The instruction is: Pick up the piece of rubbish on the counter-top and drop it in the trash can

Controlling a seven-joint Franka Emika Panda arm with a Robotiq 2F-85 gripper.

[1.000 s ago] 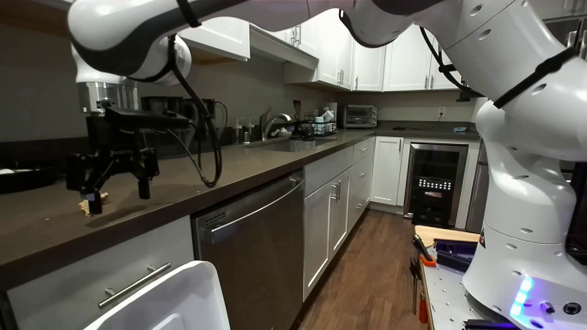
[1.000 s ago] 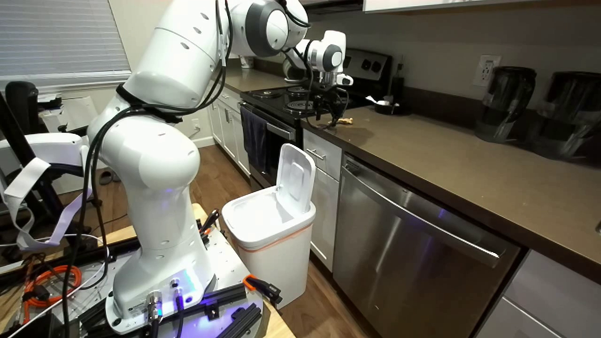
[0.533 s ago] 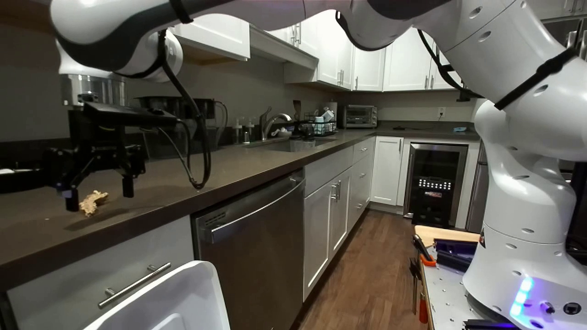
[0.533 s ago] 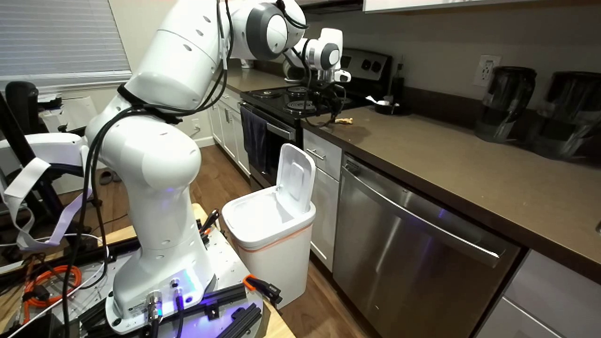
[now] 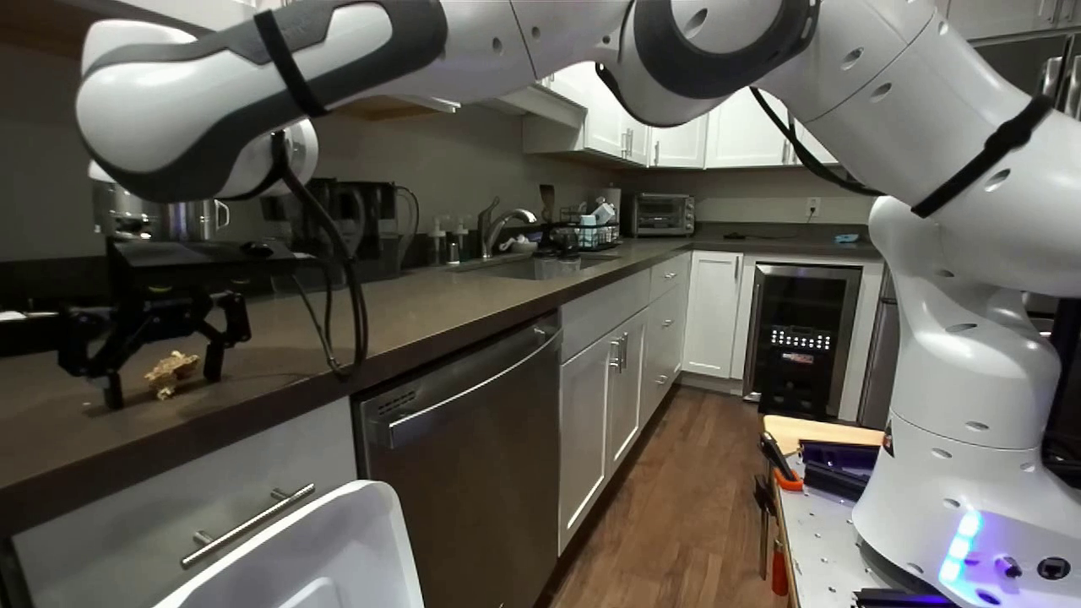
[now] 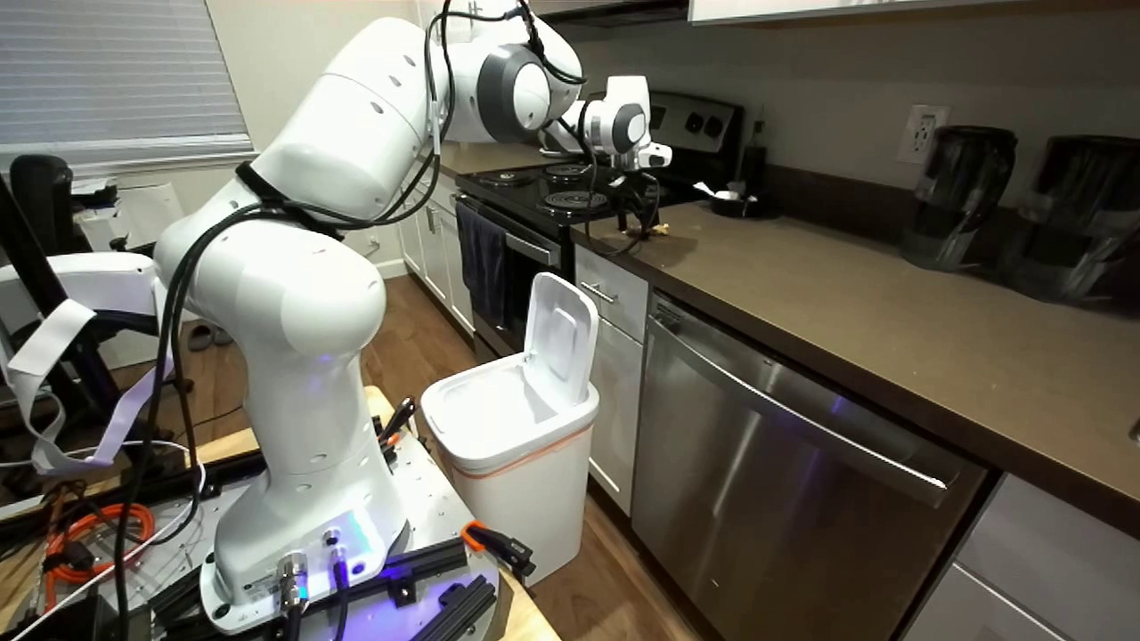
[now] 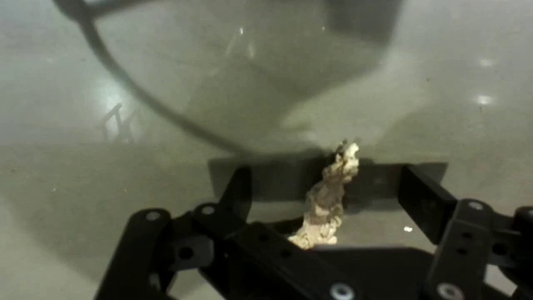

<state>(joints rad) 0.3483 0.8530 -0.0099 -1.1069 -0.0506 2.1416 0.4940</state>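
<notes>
The piece of rubbish [image 5: 171, 374], a crumpled tan-yellow scrap, lies on the dark counter-top [image 5: 473, 314] near its front edge. It also shows in an exterior view [image 6: 661, 230], partly hidden by the gripper, and in the wrist view [image 7: 327, 202]. My gripper [image 5: 162, 385] is open and points down, low over the counter-top. In the wrist view its fingers [image 7: 325, 179] stand on both sides of the scrap, with a gap on each side. The white trash can [image 6: 525, 503] stands on the floor in front of the counter with its lid [image 6: 563, 338] raised.
A black stove [image 6: 570, 191] adjoins the counter-top. A small black dish [image 6: 739, 205] and dark pitchers [image 6: 957, 196] stand toward the wall. A steel dishwasher [image 6: 784, 463] is below. A black cable loop [image 5: 359, 338] hangs beside the gripper.
My open gripper has moved left in an exterior view and then down, so its fingers now straddle the rubbish. The rubbish and trash can have not moved.
</notes>
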